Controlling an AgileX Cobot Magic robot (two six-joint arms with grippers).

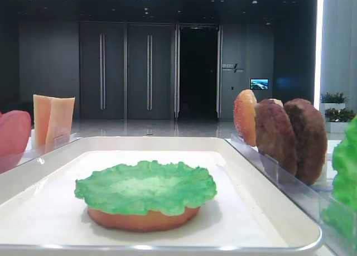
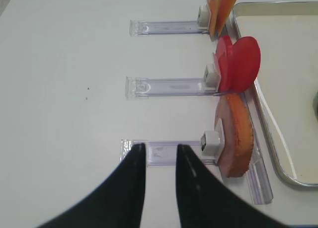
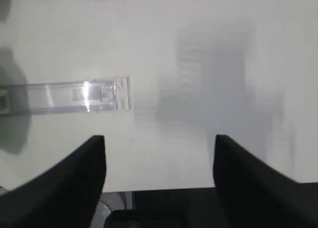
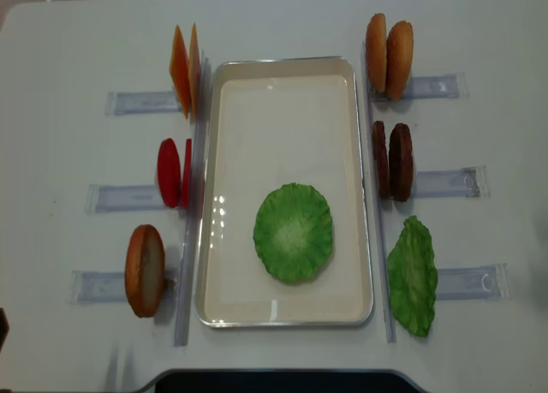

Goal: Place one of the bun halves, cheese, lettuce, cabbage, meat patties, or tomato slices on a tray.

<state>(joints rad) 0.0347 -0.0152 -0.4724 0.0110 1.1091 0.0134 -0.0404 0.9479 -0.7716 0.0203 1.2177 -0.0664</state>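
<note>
A: Frilly green lettuce [image 4: 293, 231] atop bun half [image 1: 142, 218], near end of tray [image 4: 282, 76].
B: Left gripper [image 2: 160, 153] jaws slightly apart; right gripper [image 3: 159, 148] jaws apart, both empty.

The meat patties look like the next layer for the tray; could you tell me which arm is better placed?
Probably the right. The meat patties stand right of the tray, and the right gripper has its jaws wide apart, while the left gripper is partly shut.

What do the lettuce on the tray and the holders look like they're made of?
Lettuce: probably soft moulded plastic or rubber, matte, bright green, paler in the middle, with a stiff frill. Holders: clear glossy hard plastic, since the table shows through. Tray: looks like glossy off-white plastic, uncertain.
</note>
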